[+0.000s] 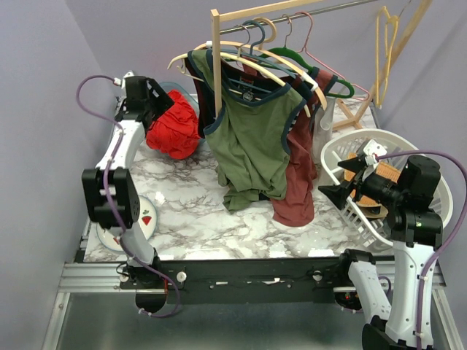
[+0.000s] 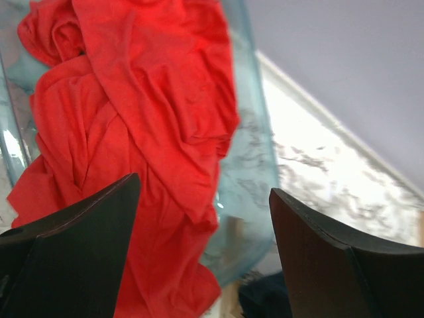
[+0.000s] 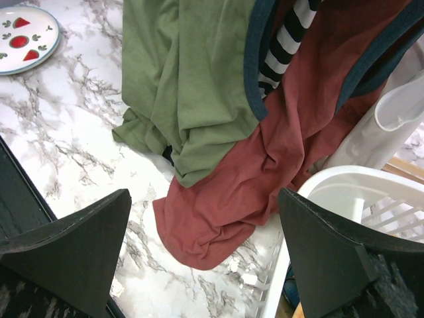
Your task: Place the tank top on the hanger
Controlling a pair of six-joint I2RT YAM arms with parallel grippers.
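Left wrist view: the left hand (image 2: pixel 204 189), wide open and empty, hovers by the tank top (image 2: pixel 132 132), which is bunched in a clear tub (image 2: pixel 255 165) at the table's (image 1: pixel 190 219) 10 o'clock, its top cut off. The right hand (image 3: pixel 204 193) gapes empty. The hanger (image 1: pixel 378 55), at 1 o'clock, is faint.

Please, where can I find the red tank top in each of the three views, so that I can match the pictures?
Top external: the tank top lies bunched at the far left of the marble tabletop.
Left wrist: it fills the left half, over a clear bluish container.
Right wrist: not in it.
Shared landmark: the marble tabletop, in all three.
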